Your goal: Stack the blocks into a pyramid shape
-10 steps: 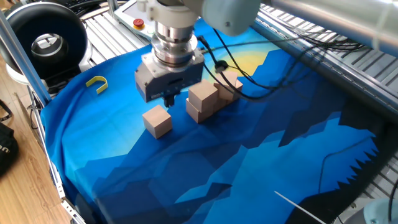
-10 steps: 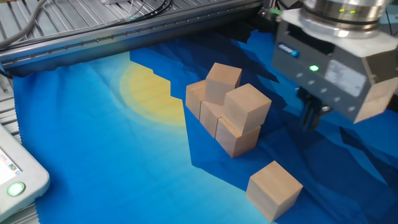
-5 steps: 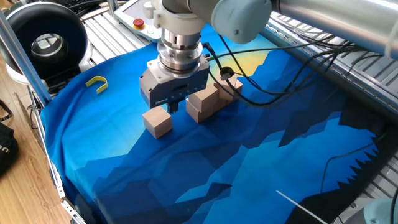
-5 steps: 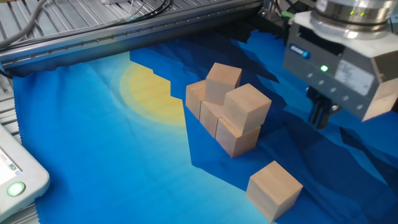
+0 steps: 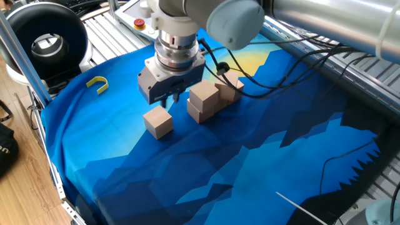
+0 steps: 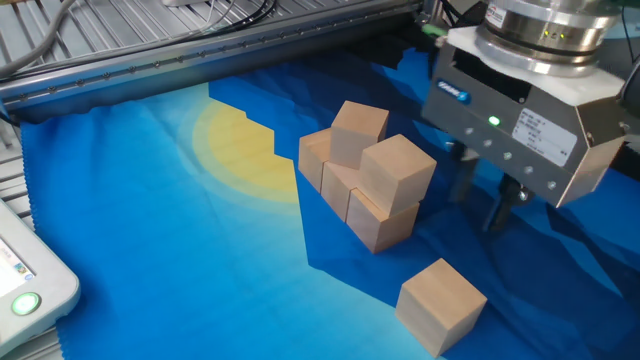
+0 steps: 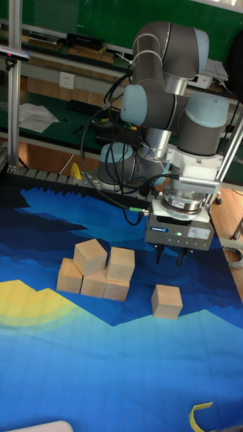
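Wooden blocks on a blue cloth (image 5: 250,169), gripper (image 7: 169,258) hovering empty.
Five blocks sit stacked in a cluster (image 6: 365,175); one loose block (image 7: 166,301) lies apart, just below the gripper's parted fingers.

Five tan wooden blocks (image 6: 372,183) sit clustered, two stacked on top; a sixth block (image 6: 441,304) lies apart.

The arm reaches down with its claw (image 7: 170,257) pointing straight down, fingers (image 6: 497,212) parted and holding nothing.
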Motion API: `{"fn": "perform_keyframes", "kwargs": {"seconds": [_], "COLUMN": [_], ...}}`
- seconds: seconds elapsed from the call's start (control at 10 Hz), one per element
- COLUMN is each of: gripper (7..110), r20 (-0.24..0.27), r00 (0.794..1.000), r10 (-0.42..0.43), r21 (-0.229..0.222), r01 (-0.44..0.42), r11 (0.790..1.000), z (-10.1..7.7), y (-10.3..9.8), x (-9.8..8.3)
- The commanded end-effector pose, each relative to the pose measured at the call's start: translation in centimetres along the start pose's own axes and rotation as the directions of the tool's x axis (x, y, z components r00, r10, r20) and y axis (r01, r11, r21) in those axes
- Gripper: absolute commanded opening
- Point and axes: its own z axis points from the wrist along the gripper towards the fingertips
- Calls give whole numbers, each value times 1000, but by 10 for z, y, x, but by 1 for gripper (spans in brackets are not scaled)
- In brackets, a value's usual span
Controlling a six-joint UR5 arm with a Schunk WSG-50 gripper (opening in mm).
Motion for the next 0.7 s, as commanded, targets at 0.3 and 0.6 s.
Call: {"fn": "perform_keyframes", "kwargs": {"seconds": [0.3, 0.6], "gripper": [110, 110], "r20": [73, 92], "r00": [997, 996], "r10": [18, -6], "r21": [7, 3], "r01": [-18, 6], "r11": [1000, 1000], "z": [-1, 2], "y": [-3, -3], "x": [-20, -22]}}
